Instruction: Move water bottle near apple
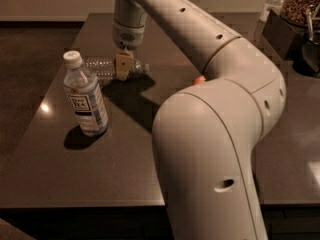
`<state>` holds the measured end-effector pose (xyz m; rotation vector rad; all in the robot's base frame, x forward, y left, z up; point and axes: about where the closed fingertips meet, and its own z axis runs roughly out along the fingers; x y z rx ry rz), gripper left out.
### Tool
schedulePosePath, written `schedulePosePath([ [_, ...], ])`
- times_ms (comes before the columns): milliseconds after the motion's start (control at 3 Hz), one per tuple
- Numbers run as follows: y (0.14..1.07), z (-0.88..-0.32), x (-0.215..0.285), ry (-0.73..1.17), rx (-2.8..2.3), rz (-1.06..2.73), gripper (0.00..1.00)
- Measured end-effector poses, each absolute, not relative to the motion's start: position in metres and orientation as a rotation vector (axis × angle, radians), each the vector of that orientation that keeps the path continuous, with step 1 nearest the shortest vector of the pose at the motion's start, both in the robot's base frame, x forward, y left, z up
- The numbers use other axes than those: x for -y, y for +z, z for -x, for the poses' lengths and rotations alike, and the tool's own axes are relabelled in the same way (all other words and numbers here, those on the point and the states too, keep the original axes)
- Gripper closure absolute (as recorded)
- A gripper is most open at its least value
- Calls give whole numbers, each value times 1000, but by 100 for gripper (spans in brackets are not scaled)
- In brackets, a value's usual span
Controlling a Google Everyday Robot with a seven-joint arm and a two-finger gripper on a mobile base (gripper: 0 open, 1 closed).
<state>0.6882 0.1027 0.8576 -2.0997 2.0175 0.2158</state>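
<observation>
The water bottle (100, 67) is small, clear and ribbed. It lies on its side at the back left of the dark table (120, 169), its cap end pointing right. My gripper (123, 65) reaches down from above and is closing across the bottle's middle, with one beige finger pad (122, 67) in front of it. Of the apple, only a small red-orange sliver (199, 79) shows behind my arm, to the right of the bottle. The rest of it is hidden.
A taller bottle with a blue-striped white "TEA" label (86, 98) stands upright, left of and in front of the gripper. My arm's big white body (215, 149) blocks the table's middle and right. Dark containers (292, 24) stand at the back right.
</observation>
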Motion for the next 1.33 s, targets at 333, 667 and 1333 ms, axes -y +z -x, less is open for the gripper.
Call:
schedulePosePath([
  [333,868,-686,-78,203,-2033,2074,93],
  [667,876,-683,-50,180,-2041,2064,100],
  [1333,879,-683,5,114,-2075,2053,100],
])
